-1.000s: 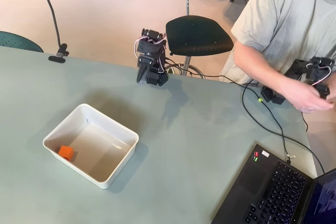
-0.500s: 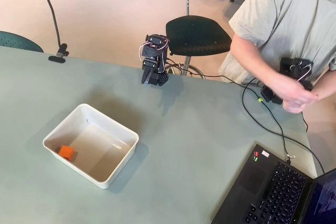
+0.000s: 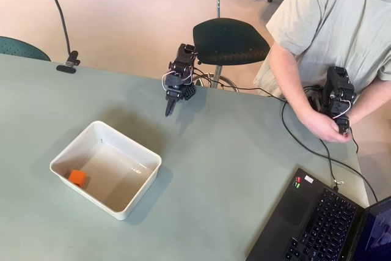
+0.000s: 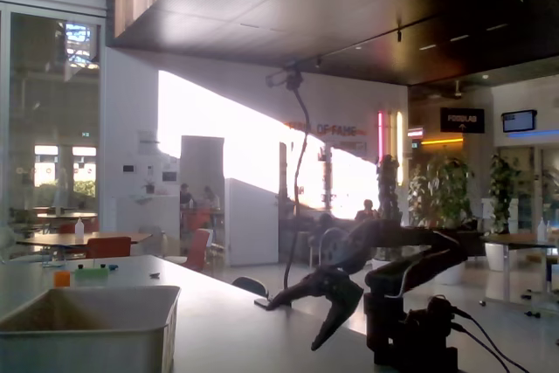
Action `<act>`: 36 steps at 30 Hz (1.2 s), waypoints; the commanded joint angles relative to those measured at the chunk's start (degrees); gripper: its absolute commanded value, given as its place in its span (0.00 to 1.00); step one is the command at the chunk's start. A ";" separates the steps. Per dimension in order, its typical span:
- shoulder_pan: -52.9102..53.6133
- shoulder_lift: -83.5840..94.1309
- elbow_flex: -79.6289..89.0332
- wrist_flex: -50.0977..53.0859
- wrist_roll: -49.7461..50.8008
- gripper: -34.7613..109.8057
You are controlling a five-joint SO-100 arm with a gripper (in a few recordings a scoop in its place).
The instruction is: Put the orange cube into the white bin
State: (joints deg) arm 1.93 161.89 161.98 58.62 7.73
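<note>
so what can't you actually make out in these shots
- Orange cube: fixed view, hidden behind the near wall of the white bin.
- Gripper: backlit silhouette in the fixed view, detail lost; overhead view, seen end-on.
- Laptop: cut off by the overhead view's bottom-right edge.

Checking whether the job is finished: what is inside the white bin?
In the overhead view, the white bin holds the orange cube in its left corner, otherwise bare floor. In the fixed view, the near wall hides the inside.

table (image 3: 232, 169) (pale green) | white bin (image 3: 146, 178) | laptop (image 3: 317, 224) | cable (image 3: 305, 145)
</note>
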 commanded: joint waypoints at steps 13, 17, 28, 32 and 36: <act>0.53 -6.24 -0.44 -2.90 6.15 0.46; 0.97 -0.09 0.35 -2.90 7.12 0.36; 1.05 23.99 10.20 -2.02 7.56 0.30; 0.88 23.99 12.92 -1.93 7.56 0.30; 1.05 23.99 13.45 -1.93 7.56 0.30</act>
State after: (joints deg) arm 2.55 186.06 175.43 56.43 14.94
